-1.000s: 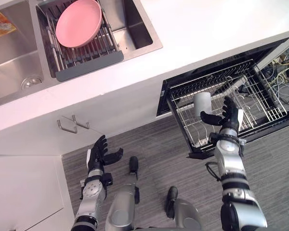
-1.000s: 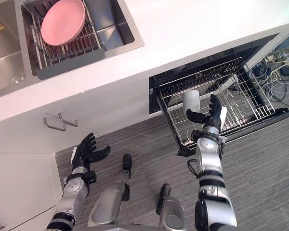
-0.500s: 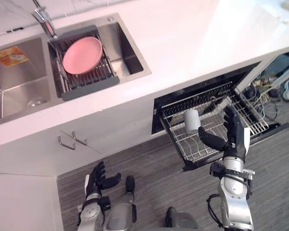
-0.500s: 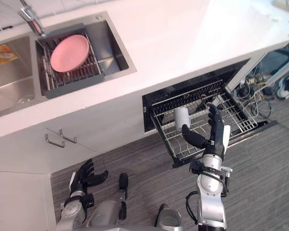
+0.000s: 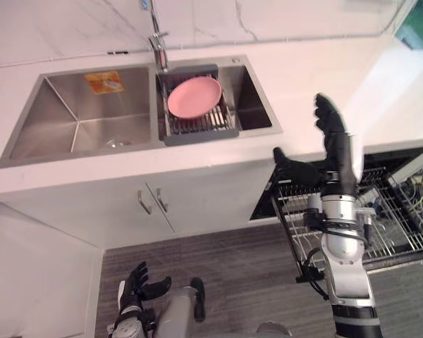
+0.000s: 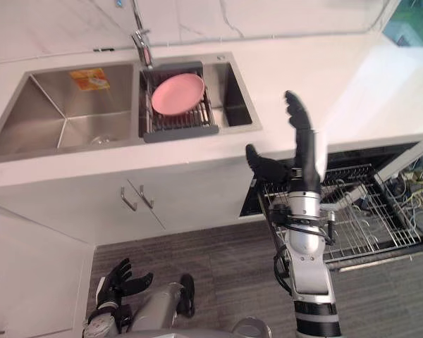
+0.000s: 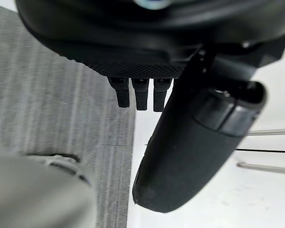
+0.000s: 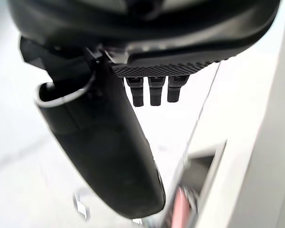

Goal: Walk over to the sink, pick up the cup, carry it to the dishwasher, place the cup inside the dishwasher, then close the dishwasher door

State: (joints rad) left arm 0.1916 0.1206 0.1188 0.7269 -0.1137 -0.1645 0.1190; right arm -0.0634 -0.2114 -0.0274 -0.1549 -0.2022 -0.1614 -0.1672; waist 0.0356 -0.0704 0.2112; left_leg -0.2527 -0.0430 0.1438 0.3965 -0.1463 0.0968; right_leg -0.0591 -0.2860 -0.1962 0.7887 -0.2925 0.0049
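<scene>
Left hand [image 5: 137, 285]: low by the floor, fingers loosely spread, empty, idle.

Right hand [image 5: 335, 158]: raised in front of the edge of the counter [image 5: 303, 77], above the near corner of the dishwasher rack [image 6: 366, 225]. Fingers are straight and the thumb is out wide; it holds nothing.

Cup: in neither hand. Whether it sits in the rack behind the right forearm cannot be told.

Dishwasher [image 6: 381, 156]: open, with the rack drawn out over the floor. The door is not yet shut.

Beyond, in the counter: sink [image 5: 70, 123], with a pink plate [image 5: 194, 96] on a drainer [image 5: 197, 130] below the tap [image 5: 157, 42].

Judgement: reaching for the pink plate appears to be next. Risks when closing the rack later:
- A push given high or off-centre could skew the rack on its runners and jam it.
- Fingers dropping among the wires could snag.
- A sharp shove could tip a loosely seated cup.
- The raised hand could strike the counter edge on its way down.
</scene>
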